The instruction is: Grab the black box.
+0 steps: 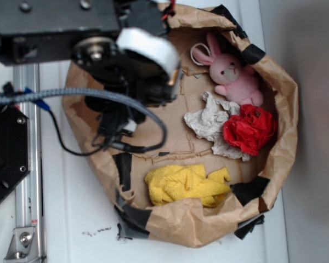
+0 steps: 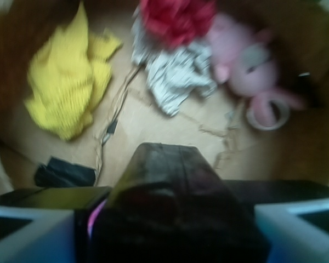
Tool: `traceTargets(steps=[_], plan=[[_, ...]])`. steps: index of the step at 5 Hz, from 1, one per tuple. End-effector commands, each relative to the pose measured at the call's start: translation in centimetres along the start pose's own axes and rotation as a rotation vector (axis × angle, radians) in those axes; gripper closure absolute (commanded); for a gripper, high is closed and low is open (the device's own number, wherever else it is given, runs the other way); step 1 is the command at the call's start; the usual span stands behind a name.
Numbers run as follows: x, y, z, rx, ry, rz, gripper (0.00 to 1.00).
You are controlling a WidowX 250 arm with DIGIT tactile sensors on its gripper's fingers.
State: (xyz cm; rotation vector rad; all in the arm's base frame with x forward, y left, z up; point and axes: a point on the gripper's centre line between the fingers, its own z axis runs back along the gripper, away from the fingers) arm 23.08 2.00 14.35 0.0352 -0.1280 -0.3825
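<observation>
In the wrist view the black box [image 2: 164,175], dark and slightly glossy, fills the space right in front of the camera. It sits between the two pale blue-grey fingers [image 2: 30,233] of my gripper [image 2: 164,224], which is shut on it. The frame is blurred, so the box's edges are soft. From the exterior view the gripper [image 1: 119,125] hangs over the left part of the brown paper floor [image 1: 170,137]. The arm hides the box there.
Brown paper walls [image 1: 279,137] with black tape patches [image 1: 123,167] ring the floor. On it lie a yellow cloth [image 1: 186,183], a red cloth [image 1: 249,129], a crumpled pale cloth [image 1: 211,123], a pink bunny [image 1: 233,74] and a white ring [image 1: 200,55]. A black hexagonal plate [image 1: 3,159] lies outside, left.
</observation>
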Motion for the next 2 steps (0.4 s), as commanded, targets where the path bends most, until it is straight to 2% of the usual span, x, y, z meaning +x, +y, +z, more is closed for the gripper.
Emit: traceTargets(steps=[1,2], plan=[[2.0,0.6,2.2,0.007,-0.008,0.121,1.0],[1.9,1.2,1.2,-0.028,0.024,0.1,1.0]])
